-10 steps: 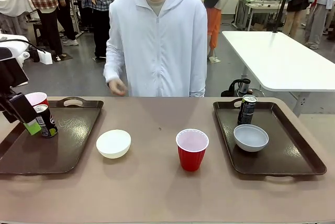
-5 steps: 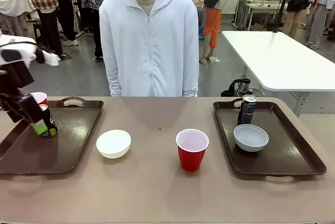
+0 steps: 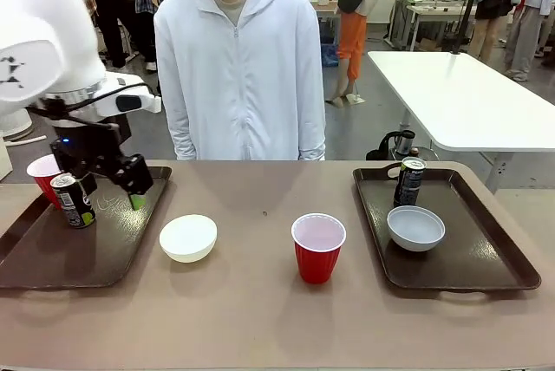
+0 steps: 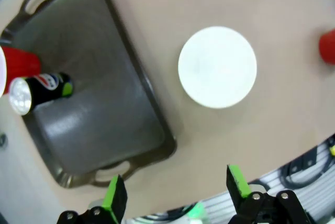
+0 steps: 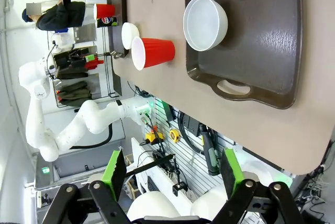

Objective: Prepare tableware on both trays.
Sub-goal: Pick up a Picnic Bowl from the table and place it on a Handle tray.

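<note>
Standing upright on its tray (image 3: 52, 254), the can (image 3: 74, 200) neighbours the left claw (image 3: 111, 191), spread empty like the right claw (image 5: 172, 167).

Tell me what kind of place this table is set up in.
Most likely a robotics lab or workshop hall, not a dining room. A white robot arm reaches over the table, tools hang on a slatted wall panel, and people stand about a bare grey floor behind.

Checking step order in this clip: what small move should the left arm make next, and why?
Probably bring the open left gripper over the cream-white bowl and lower onto its rim: the bowl sits on the table beside the left tray, which already holds a red cup and can.
</note>
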